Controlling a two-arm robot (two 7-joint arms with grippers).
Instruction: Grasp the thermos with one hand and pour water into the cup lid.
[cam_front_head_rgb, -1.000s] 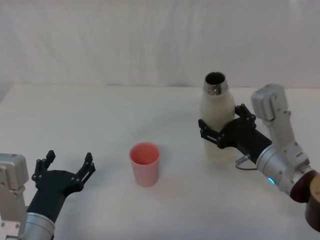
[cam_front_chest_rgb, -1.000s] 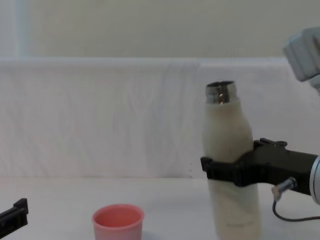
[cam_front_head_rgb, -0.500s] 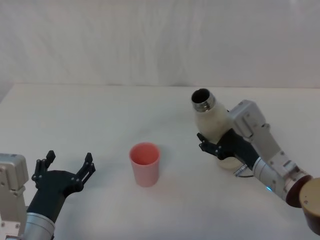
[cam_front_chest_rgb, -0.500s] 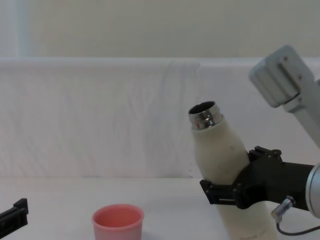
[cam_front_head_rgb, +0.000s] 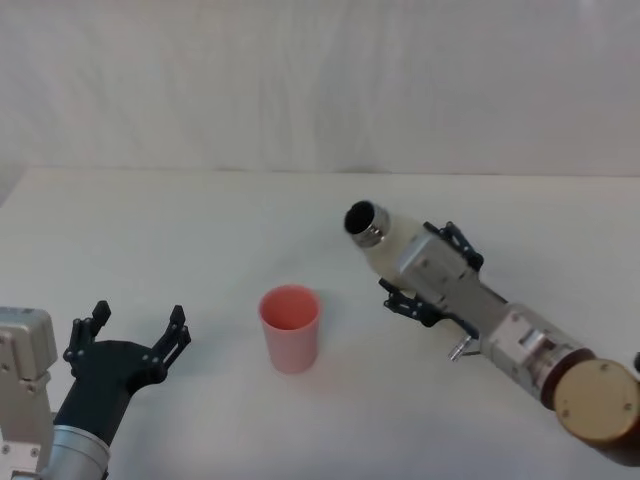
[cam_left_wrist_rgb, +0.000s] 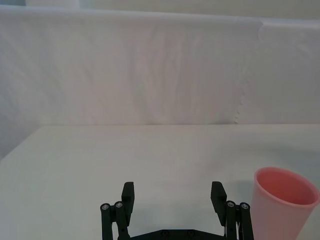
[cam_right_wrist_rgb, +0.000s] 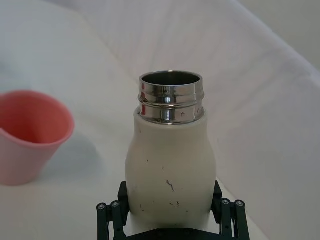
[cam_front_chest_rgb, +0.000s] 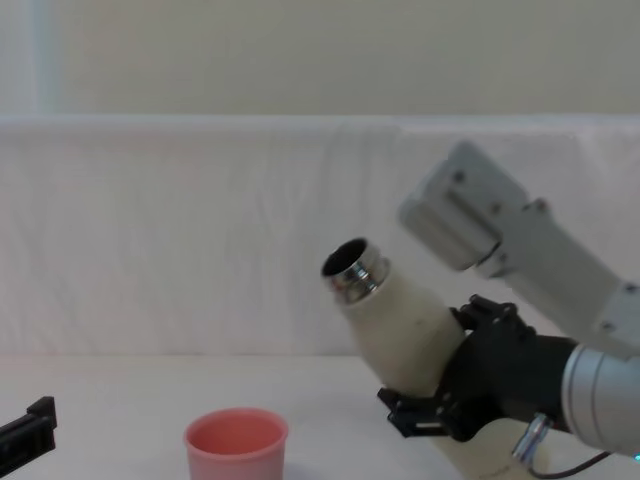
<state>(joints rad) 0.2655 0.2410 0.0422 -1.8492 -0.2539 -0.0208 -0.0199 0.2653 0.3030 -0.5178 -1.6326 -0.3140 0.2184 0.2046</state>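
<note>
The cream-white thermos (cam_front_head_rgb: 383, 246) (cam_front_chest_rgb: 405, 325) (cam_right_wrist_rgb: 171, 160) is held tilted, its open steel neck (cam_front_chest_rgb: 350, 270) leaning toward the cup lid. My right gripper (cam_front_head_rgb: 425, 285) (cam_front_chest_rgb: 450, 390) (cam_right_wrist_rgb: 170, 212) is shut on the thermos body, right of the cup. The salmon-pink cup lid (cam_front_head_rgb: 291, 326) (cam_front_chest_rgb: 236, 442) (cam_left_wrist_rgb: 282, 202) (cam_right_wrist_rgb: 27, 132) stands upright on the table, left of and below the thermos mouth. My left gripper (cam_front_head_rgb: 130, 340) (cam_left_wrist_rgb: 172, 205) rests open at the front left, left of the cup, holding nothing.
A white table (cam_front_head_rgb: 200, 230) carries everything, with a white cloth backdrop (cam_front_chest_rgb: 200, 230) behind it. Bare surface lies between the cup and the left gripper and across the back of the table.
My right gripper has tipped the thermos from upright to a steep lean and carried its mouth left toward the cup lid. The left arm and the cup have not moved.
</note>
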